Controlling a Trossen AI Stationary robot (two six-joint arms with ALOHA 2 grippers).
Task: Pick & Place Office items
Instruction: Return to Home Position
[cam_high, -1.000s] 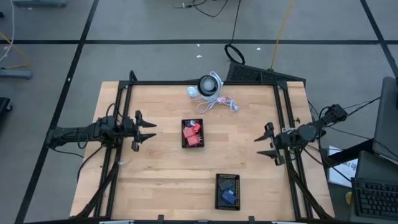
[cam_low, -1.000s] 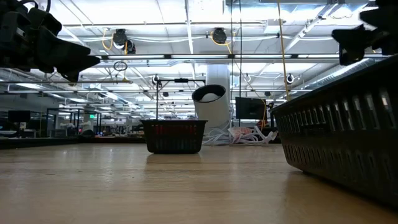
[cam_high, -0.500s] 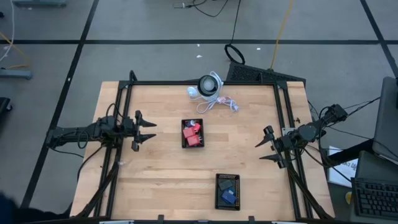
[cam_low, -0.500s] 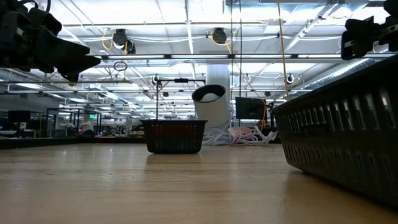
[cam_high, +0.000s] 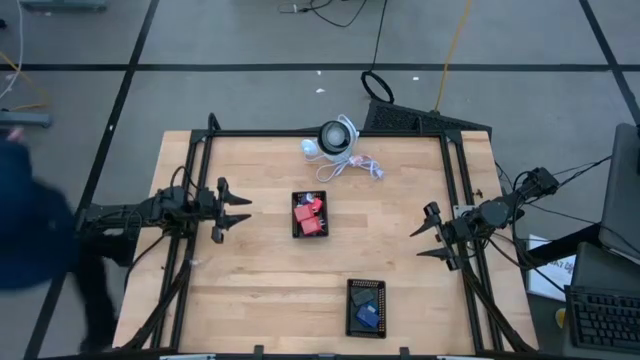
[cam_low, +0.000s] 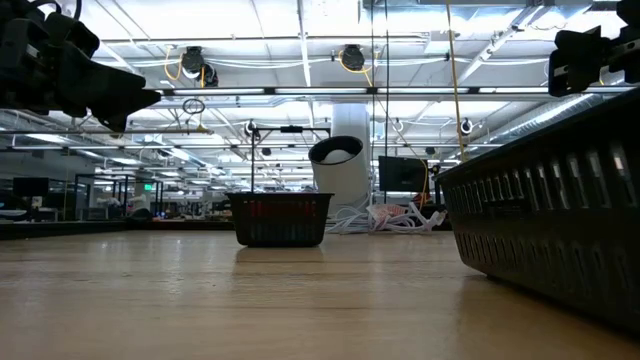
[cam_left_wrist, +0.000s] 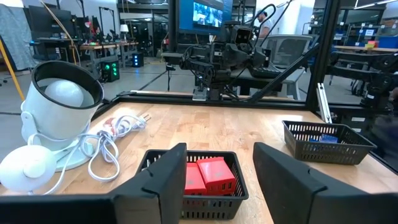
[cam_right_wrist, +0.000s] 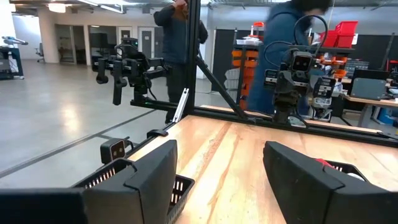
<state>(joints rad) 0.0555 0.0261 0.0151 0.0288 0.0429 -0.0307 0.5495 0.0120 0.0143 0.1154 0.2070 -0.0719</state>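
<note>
Appearing newly beside left tool (cam_high: 243, 211): a person (cam_high: 30, 222).

no text, label, brand or number can be read in any view. the screen (cam_left_wrist: 208, 14) in the room beyond the table shows only a bluish picture, too small to make out. the red blocks (cam_left_wrist: 214, 174) in the black basket (cam_left_wrist: 211, 206) show plain faces, with no legible print.
</note>
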